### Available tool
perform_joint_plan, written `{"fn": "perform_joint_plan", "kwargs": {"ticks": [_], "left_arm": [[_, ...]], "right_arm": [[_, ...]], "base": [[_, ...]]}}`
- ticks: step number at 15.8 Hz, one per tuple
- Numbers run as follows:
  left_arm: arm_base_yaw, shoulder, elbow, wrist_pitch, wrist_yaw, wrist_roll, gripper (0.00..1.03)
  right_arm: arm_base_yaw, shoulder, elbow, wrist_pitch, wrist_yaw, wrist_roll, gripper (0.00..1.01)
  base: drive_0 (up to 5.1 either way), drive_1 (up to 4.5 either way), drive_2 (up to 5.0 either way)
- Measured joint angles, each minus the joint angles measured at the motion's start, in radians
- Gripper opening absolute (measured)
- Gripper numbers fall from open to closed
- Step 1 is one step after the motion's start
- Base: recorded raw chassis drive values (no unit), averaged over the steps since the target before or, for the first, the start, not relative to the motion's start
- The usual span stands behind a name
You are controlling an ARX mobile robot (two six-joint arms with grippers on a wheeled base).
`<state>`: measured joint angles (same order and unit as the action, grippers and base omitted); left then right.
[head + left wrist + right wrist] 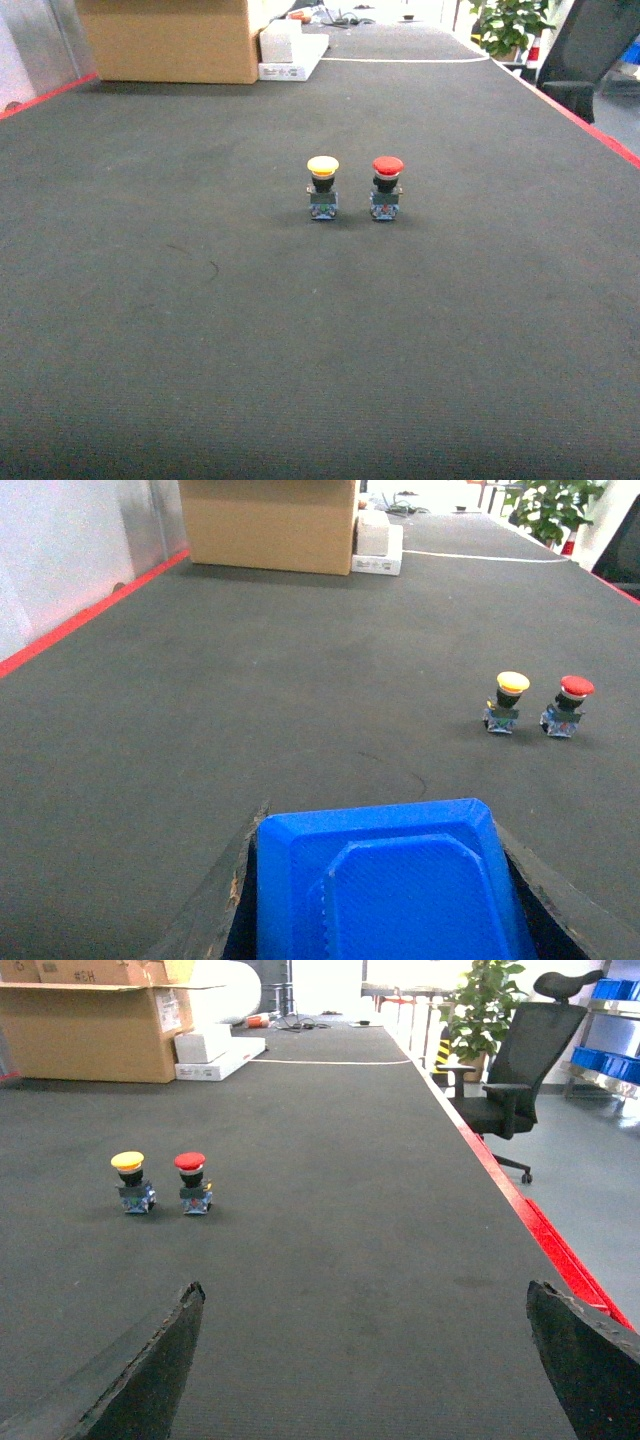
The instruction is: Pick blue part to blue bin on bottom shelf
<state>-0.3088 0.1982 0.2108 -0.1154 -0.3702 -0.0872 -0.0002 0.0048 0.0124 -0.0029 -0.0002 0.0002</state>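
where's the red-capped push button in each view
Head: red-capped button just right of centre, on the yellow-capped button's right.
Left wrist: red-capped button far right, mid-height.
Right wrist: red-capped button left, mid-height.
Shared landmark: cardboard box at the far left.

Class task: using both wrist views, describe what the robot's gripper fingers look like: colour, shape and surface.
Left gripper: dark fingers with rough, frayed-looking edges. Right gripper: two wide-set dark fingers with rounded tips and a matte, slightly ragged surface. No cables or markings show on the fingers, and the arms themselves are out of view.
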Motion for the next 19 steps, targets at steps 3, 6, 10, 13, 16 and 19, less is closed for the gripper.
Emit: {"fn": "perform_joint_plan", "kwargs": {"ticks": [3, 6, 10, 13, 16, 19], "left_arm": [[0.000, -0.002, 0.000, 0.002, 0.000, 0.000, 0.44], [0.000, -0.002, 0.000, -0.002, 0.000, 0.000, 0.44], [0.003, -0.006, 0.000, 0.000, -0.003, -0.007, 0.44], [0.001, -0.004, 0.000, 0.000, 0.000, -0.010, 0.44], [0.001, -0.004, 0.000, 0.000, 0.000, -0.010, 0.44], [0.001, -0.004, 0.000, 0.000, 0.000, -0.010, 0.44]], "right_arm": [[0.000, 0.000, 0.000, -0.002, 0.000, 0.000, 0.98], [0.000, 0.000, 0.000, -0.004, 0.000, 0.000, 0.98], [0.000, 0.000, 0.000, -0.002, 0.000, 0.000, 0.98], [0.000, 0.000, 0.000, -0.002, 0.000, 0.000, 0.98], [0.000, 0.000, 0.000, -0.002, 0.000, 0.000, 0.98], [0.000, 0.000, 0.000, -0.002, 0.000, 0.000, 0.98]], "base": [[-0.1, -4.27, 4.1], [0.0, -2.78, 2.8], [-1.3, -1.27, -1.3], [-1.3, -1.27, -1.3], [-1.3, -1.27, -1.3], [-1.5, -1.52, -1.5]]}}
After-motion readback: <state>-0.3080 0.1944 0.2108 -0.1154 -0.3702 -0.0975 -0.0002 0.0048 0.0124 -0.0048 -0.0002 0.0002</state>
